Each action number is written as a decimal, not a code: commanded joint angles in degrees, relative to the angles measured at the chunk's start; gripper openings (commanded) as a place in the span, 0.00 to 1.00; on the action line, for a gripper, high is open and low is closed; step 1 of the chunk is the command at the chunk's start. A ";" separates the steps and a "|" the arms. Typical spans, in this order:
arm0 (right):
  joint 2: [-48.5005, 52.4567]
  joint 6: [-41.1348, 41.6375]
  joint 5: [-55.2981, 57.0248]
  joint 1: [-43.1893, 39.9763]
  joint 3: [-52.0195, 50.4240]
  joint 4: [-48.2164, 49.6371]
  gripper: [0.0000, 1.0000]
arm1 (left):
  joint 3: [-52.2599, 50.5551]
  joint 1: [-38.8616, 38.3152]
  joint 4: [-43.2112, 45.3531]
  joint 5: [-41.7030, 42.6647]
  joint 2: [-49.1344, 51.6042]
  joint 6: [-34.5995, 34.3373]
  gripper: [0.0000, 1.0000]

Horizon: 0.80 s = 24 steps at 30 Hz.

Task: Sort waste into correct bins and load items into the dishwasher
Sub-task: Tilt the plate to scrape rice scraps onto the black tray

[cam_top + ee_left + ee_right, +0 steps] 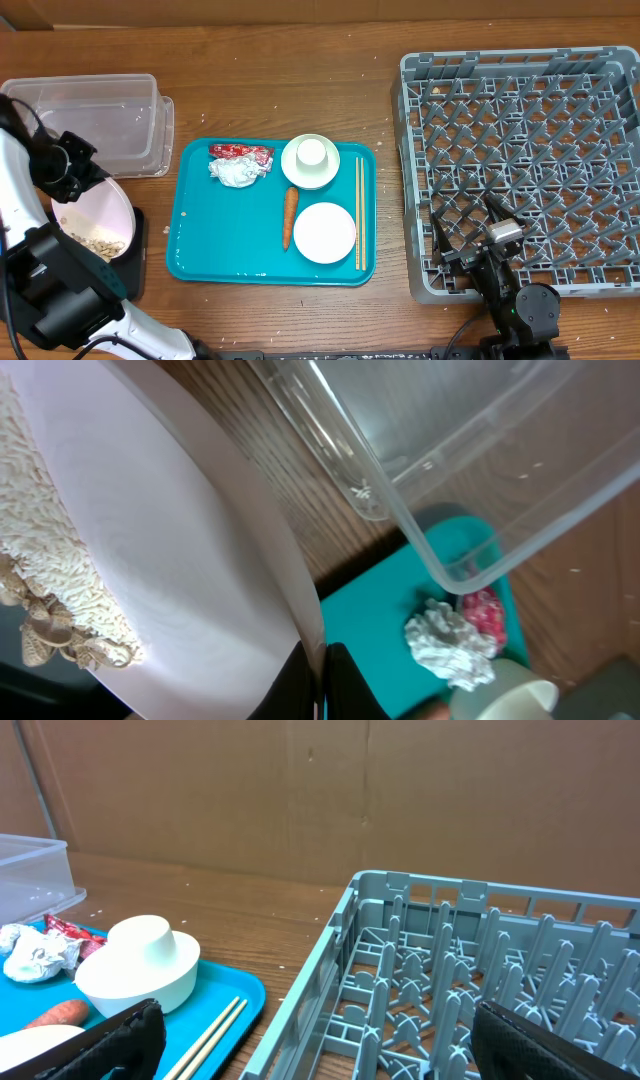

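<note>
My left claw [322,678] pinches the tilted plate [100,212]; oversteer, and scraps [98,243] overshoot the black tray [138,255]. Right claw [320,1045] gapes.

Rack [520,150] wide open; tub [100,120] nxt to plate [105,205].

Plate [100,212] at left tool [82,172], over black tray [138,255]; food scraps [100,243] on plate. Clear tub [155,120] just behind left tool. Serving tray [220,235] to its right: wrapper [240,152] behind tissue [236,172], cup [312,152] in bowl [310,178], carrot [290,215] left of dish [324,232], chopsticks [359,210] rightmost. Right tool [465,228] over near edge of dish rack [408,180], on worktop [300,80].
</note>
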 commanded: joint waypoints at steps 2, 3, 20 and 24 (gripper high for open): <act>-0.57 -0.04 0.11 -0.22 -0.59 0.31 1.00 | 1.70 3.63 -1.18 9.77 -0.61 1.77 0.04; -0.57 -0.04 0.11 -0.22 -0.59 0.31 1.00 | 1.70 4.39 -1.49 10.54 -0.61 1.79 0.04; -0.57 -0.04 0.11 -0.22 -0.59 0.31 1.00 | 1.70 16.87 -5.81 30.29 -0.61 8.68 0.04; -0.57 -0.04 0.11 -0.22 -0.59 0.31 1.00 | 1.70 20.24 -6.82 35.10 -0.61 8.59 0.04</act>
